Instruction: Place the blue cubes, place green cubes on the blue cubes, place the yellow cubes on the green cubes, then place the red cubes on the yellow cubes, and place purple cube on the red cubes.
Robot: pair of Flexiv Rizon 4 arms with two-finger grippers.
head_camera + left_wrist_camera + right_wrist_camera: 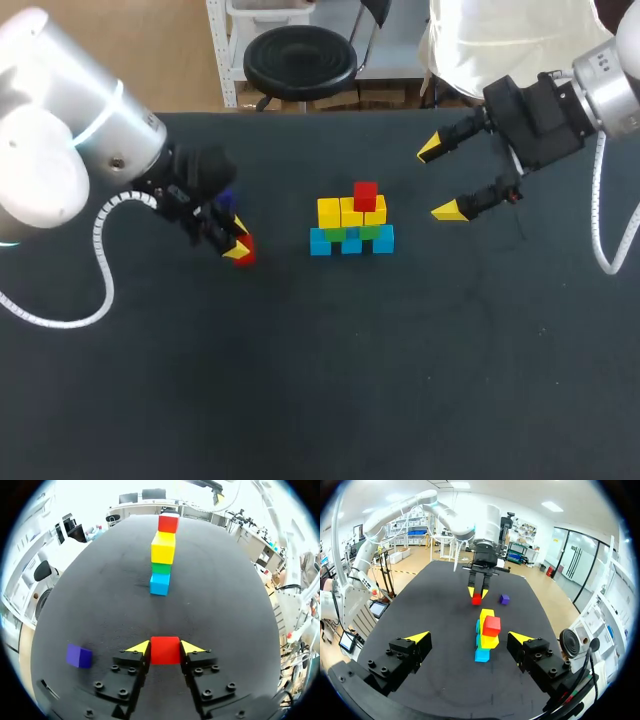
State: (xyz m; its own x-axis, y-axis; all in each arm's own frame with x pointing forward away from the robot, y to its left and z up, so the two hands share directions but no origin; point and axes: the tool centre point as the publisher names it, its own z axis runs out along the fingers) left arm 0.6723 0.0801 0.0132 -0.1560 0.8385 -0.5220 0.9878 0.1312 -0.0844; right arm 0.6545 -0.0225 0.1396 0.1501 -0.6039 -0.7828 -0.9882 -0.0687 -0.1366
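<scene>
Red cube [165, 651] clamped squarely in left hand [165, 647], stack [352, 222] wide left-to-right, right hand [469, 637] spread apart

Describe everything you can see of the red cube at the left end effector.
The red cube is a plain, smooth, solid-coloured block with sharp edges, looking like painted wood or plastic. It sits squarely between the yellow fingertips of the left end effector, touched on two opposite sides. It is low over the black table; whether it rests on it is unclear. The stack lies ahead, apart from it.
</scene>
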